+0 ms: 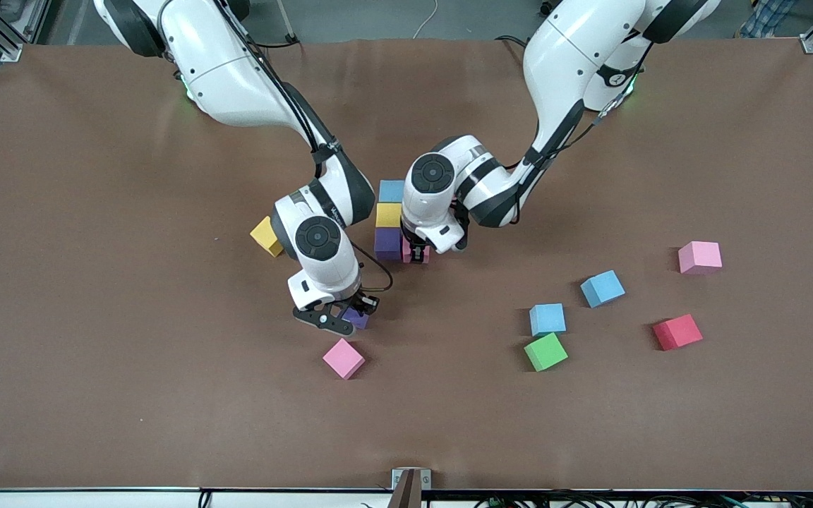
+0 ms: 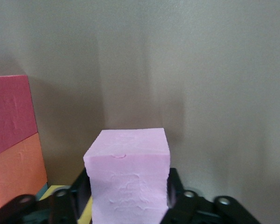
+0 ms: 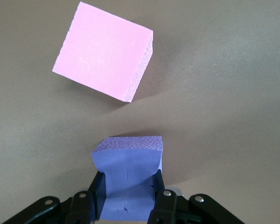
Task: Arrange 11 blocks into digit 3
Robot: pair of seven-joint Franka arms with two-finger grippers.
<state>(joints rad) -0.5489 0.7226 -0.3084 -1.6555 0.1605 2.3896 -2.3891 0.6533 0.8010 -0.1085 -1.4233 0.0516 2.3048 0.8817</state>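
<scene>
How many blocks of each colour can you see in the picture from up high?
Blue blocks: 3
Pink blocks: 3
Yellow blocks: 2
Purple blocks: 2
Green blocks: 1
Red blocks: 1
Total: 12
</scene>
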